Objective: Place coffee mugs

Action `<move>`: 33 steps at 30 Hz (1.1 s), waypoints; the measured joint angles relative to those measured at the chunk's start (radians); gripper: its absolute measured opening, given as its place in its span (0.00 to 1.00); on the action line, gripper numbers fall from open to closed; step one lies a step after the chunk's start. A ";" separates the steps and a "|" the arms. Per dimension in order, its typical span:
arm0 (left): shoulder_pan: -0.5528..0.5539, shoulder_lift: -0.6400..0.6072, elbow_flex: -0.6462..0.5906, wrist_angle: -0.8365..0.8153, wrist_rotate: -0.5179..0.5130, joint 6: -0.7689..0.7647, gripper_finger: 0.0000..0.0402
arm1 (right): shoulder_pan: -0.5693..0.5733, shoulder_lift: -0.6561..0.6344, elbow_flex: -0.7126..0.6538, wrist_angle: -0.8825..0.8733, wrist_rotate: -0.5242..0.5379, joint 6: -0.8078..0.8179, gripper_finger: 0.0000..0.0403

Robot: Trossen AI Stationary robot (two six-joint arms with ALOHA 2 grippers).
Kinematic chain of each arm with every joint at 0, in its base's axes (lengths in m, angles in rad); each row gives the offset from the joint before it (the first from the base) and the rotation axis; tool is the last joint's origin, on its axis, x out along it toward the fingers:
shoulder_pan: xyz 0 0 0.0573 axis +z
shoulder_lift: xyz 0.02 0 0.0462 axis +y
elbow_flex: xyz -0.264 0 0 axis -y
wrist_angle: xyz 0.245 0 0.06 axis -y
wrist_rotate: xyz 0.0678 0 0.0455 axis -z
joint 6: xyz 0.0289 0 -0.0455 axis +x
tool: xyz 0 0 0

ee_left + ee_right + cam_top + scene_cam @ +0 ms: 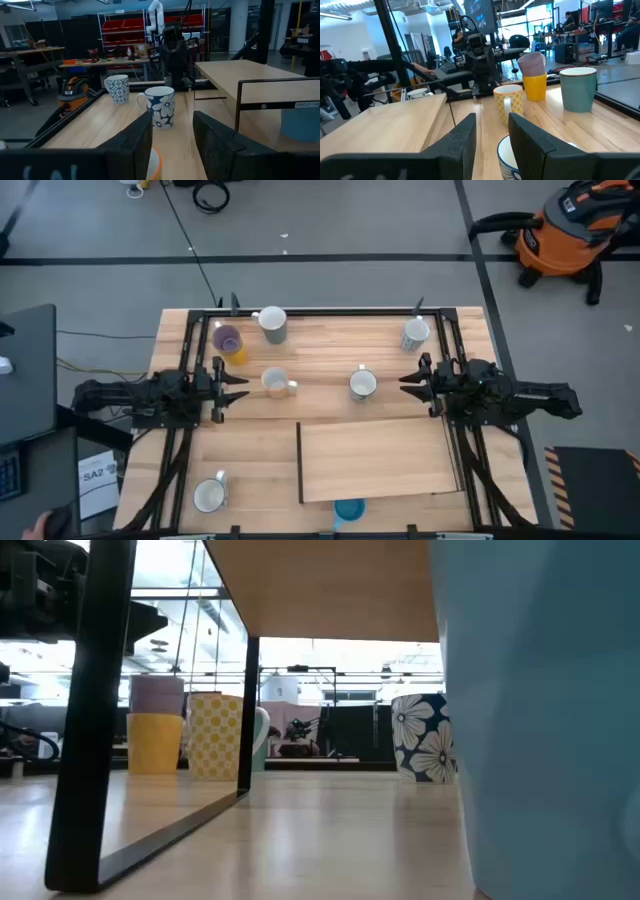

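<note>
- Blue mug [545,720] fills the low view's right side, nearest the lens; in the high view it sits at six o'clock, partly under the raised wooden shelf [375,460].
- Left gripper [240,387] is seen with fingers apart and nothing between them, pointing at the cream-and-yellow mug [276,383] just beside it.
- Right gripper [408,383] likewise stands parted and empty, aimed at the flowered mug [362,384].
- Other mugs: purple on orange [229,342] and grey-green mug [272,324] at eleven o'clock, patterned mug [415,333] at one, white mug [209,495] at seven.
- Judged step: both arms standing still, not yet approaching a mug.
- Advice: each mug's wall should be centred between the fingers, handle kept clear, before closing.
</note>
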 joint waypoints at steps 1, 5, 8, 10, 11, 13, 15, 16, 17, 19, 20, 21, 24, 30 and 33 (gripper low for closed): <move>0.000 0.000 0.000 0.000 0.000 0.000 0.37 | 0.000 0.000 0.000 0.000 0.000 0.000 0.30; 0.000 0.000 0.000 0.000 0.000 0.000 0.37 | 0.000 0.000 0.000 0.000 0.000 0.000 0.30; 0.000 0.000 0.000 0.000 0.000 0.000 0.37 | 0.000 0.000 0.000 0.000 0.000 0.000 0.30; 0.000 0.000 0.000 0.000 0.000 0.000 0.37 | 0.000 0.000 0.000 0.000 0.000 0.000 0.30; 0.000 0.002 0.000 0.000 0.000 0.000 0.37 | 0.000 0.000 0.000 0.000 0.000 0.000 0.30; 0.000 0.010 0.000 -0.003 0.000 0.000 0.37 | 0.000 0.000 0.000 0.000 0.000 0.000 0.30; 0.000 0.010 0.000 0.000 0.000 0.000 0.37 | 0.000 0.000 0.000 0.000 0.000 0.000 0.30; 0.000 0.010 0.000 0.000 0.000 0.000 0.37 | 0.000 0.000 0.000 0.000 0.000 0.000 0.30; 0.000 0.010 0.000 -0.001 0.000 0.000 0.37 | 0.000 0.000 0.000 0.000 0.000 0.000 0.30; 0.000 0.010 0.000 -0.001 0.000 0.000 0.37 | 0.000 0.000 0.000 0.000 0.000 0.000 0.30; 0.000 0.010 0.000 -0.001 0.000 0.000 0.37 | 0.000 0.000 0.000 0.000 0.000 0.000 0.30; 0.000 0.010 0.000 -0.001 0.000 0.000 0.37 | 0.000 0.000 0.000 0.000 0.000 0.000 0.30; 0.000 0.010 0.000 -0.001 0.000 0.000 0.37 | 0.000 0.000 0.000 0.000 0.000 0.000 0.30; 0.000 0.011 0.000 -0.001 0.000 0.000 0.37 | 0.000 0.000 0.000 0.000 0.000 0.000 0.30; 0.000 0.011 0.000 -0.001 0.000 0.000 0.37 | 0.000 0.000 0.000 0.000 0.000 0.000 0.30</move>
